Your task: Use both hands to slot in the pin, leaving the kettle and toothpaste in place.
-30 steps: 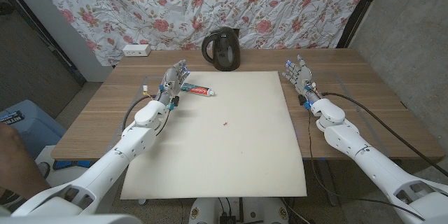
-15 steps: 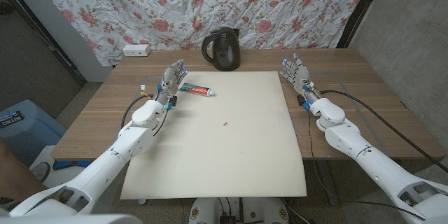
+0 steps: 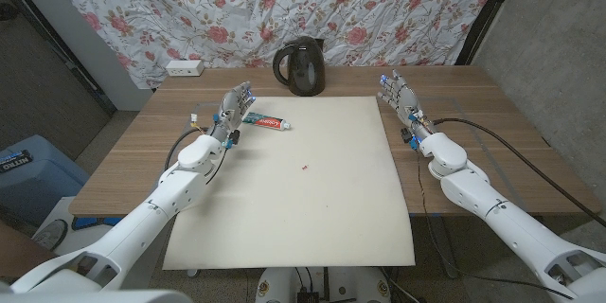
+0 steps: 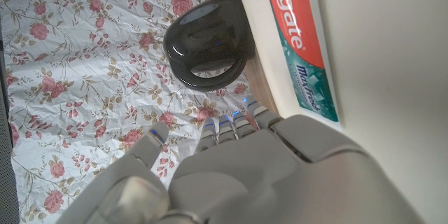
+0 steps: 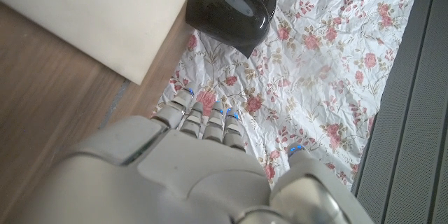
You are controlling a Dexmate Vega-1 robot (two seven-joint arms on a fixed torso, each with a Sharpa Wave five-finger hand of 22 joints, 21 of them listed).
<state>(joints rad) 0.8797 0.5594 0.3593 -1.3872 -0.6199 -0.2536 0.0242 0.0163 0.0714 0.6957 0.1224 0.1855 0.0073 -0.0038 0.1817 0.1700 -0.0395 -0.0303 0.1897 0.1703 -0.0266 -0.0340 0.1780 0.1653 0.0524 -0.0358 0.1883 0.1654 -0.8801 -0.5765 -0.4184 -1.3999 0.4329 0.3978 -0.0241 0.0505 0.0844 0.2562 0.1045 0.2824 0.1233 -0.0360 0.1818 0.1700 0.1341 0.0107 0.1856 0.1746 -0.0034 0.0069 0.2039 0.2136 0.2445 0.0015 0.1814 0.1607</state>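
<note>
A tiny red pin (image 3: 304, 166) lies near the middle of a white board (image 3: 312, 208) on the wooden table. A black kettle (image 3: 300, 67) (image 4: 208, 45) (image 5: 232, 5) stands behind the board's far edge. A toothpaste tube (image 3: 266, 122) (image 4: 306, 49) lies on the board's far left corner. My left hand (image 3: 232, 111) (image 4: 245, 175) stands beside the tube with its fingers extended, holding nothing. My right hand (image 3: 403, 99) (image 5: 196, 168) stands off the board's far right corner, fingers spread and empty.
A white power strip (image 3: 184, 67) lies at the table's far left. A flowered cloth (image 3: 284, 0) hangs behind the table. A blue bin (image 3: 26, 175) stands on the floor to the left. Cables (image 3: 530, 166) trail from both arms.
My right hand has edged slightly farther from me and left. A person's arm at the lower left edge has withdrawn. The left hand, pin, tube and kettle have stayed put.
</note>
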